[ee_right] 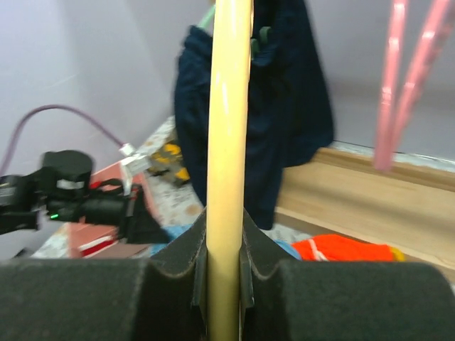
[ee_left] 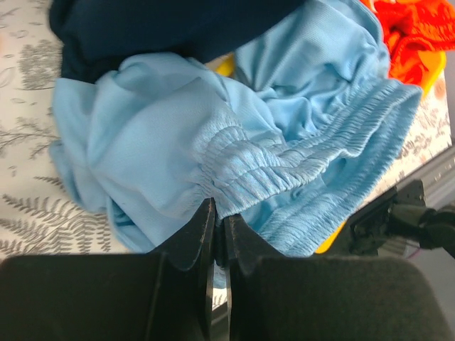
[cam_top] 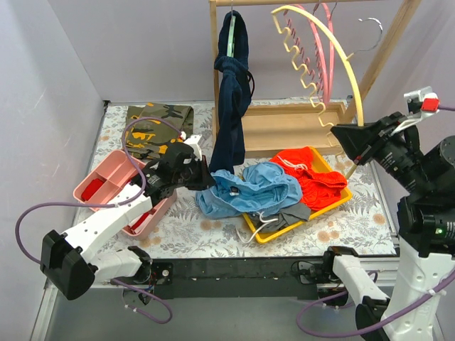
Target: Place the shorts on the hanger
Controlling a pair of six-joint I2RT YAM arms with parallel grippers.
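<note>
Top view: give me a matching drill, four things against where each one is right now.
1 shorts
2 hanger
3 navy garment
4 orange shorts

A lying in the tray
B clamped in the right gripper
C hung on the rack
D pinched by the left gripper

Pairs: 1-D, 2-B, 3-C, 4-A

Could not see either end of the thin yellow plastic hanger, cut off by the right wrist view's edges. Saw the two pink plastic hangers only as blurred streaks. Found the light blue soft fabric shorts partly covered by the dark navy cloth garment, itself cropped at the top.
</note>
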